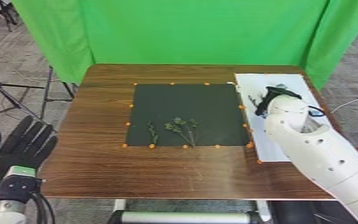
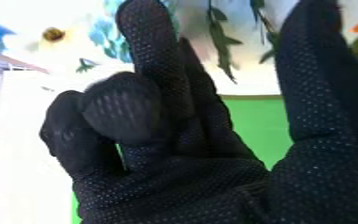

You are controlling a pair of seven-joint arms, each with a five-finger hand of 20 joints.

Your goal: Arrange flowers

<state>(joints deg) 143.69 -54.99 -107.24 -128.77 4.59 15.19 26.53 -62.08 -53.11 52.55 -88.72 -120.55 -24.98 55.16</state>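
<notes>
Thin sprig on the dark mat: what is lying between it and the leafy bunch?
Only bare dark mat lies between the thin sprig and leafy bunch, in the head view.

The bench (image 1: 87, 150) looks like wood, its brown grain smooth with a soft sheen. On it, the dark mat (image 1: 171, 100) is flat, smooth and matt, and the white panel (image 1: 266, 145) is smooth. The green curtain (image 1: 202, 35) is matt cloth falling in soft folds. The left hand (image 1: 17, 150) and the right hand (image 1: 278, 94) wear black fabric; in the right wrist view, the right hand's (image 2: 175, 187) knit shows raised, faintly shiny dots. The white arm shell (image 1: 322, 155) looks like smooth plastic, while the left wrist collar (image 1: 2, 206) has a metallic gloss
</notes>
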